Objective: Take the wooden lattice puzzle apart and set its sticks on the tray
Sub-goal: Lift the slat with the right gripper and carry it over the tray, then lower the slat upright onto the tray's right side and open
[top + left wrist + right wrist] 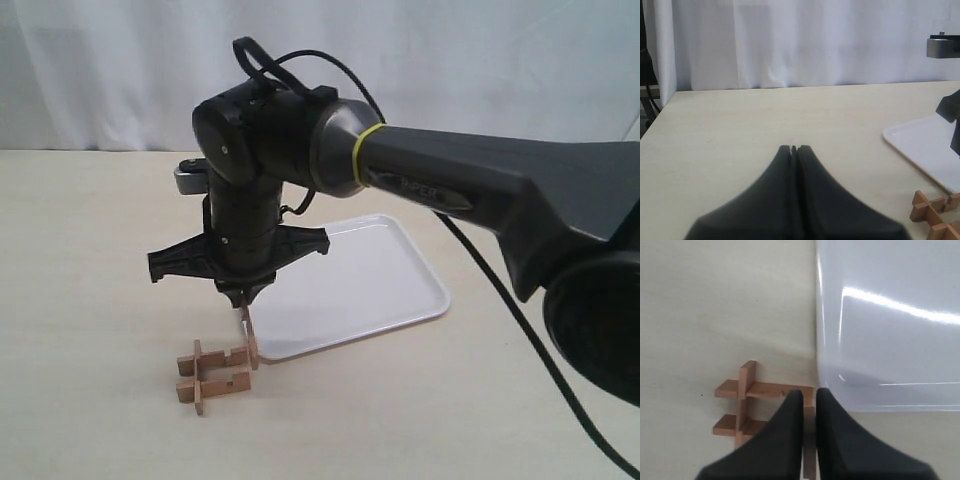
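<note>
Presently, the right gripper (243,296), pointing down, is clamped almost fully closed on one short light-brown notched wooden stick (248,335), which stands upright with its lower end at the lattice's edge. The small light-brown wooden lattice puzzle (212,372) lies on the pale tabletop (90,300), just beside a corner of the flat white rectangular plastic tray (400,290). The left gripper (793,148) has its jaws pressed together, holding nothing.

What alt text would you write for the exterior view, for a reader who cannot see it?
The right gripper, pointing down, pinches one stick at the end of the wooden lattice puzzle, which sits on a pale table beside the white tray.
</note>
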`<state>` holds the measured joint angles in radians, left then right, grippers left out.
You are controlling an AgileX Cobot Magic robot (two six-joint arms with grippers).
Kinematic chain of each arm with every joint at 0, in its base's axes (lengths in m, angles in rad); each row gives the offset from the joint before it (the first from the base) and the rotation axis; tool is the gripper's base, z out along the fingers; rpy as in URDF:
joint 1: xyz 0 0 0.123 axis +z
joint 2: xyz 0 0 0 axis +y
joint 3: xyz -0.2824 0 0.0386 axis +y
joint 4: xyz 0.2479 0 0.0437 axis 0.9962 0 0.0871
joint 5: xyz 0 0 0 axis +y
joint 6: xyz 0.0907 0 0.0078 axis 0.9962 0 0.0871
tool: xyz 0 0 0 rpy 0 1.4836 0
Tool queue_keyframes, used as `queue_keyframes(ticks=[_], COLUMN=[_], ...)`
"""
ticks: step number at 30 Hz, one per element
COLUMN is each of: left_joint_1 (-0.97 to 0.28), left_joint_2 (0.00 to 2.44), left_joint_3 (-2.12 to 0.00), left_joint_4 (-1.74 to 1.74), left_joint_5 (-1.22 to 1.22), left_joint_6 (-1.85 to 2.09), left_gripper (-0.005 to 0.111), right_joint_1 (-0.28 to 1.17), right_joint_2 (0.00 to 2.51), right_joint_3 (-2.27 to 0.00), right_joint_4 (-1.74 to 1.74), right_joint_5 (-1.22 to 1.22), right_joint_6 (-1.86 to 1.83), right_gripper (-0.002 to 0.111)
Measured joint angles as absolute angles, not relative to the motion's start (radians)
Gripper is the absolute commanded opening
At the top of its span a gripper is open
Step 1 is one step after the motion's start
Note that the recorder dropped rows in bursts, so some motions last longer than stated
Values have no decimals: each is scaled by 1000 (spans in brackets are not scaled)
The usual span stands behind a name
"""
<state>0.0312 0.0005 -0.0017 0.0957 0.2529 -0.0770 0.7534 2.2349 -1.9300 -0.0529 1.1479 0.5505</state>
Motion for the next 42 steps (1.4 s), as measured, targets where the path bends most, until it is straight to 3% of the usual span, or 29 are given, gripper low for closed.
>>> queue_keyframes(ticks=[30,42], left_joint_1=[31,31], left_joint_2=[0,0], left_joint_3=[-2,-2], left_joint_4=[96,96], left_joint_5=[253,253], left_joint_6=[-77,-77], left_gripper=[0,0], right_joint_1=[321,286], right_joint_2=[2227,2296], right_joint_3=[-1930,-1930], right_joint_4=[60,64], right_joint_5=[1159,1009], right_joint_6=[55,8], right_gripper=[4,4])
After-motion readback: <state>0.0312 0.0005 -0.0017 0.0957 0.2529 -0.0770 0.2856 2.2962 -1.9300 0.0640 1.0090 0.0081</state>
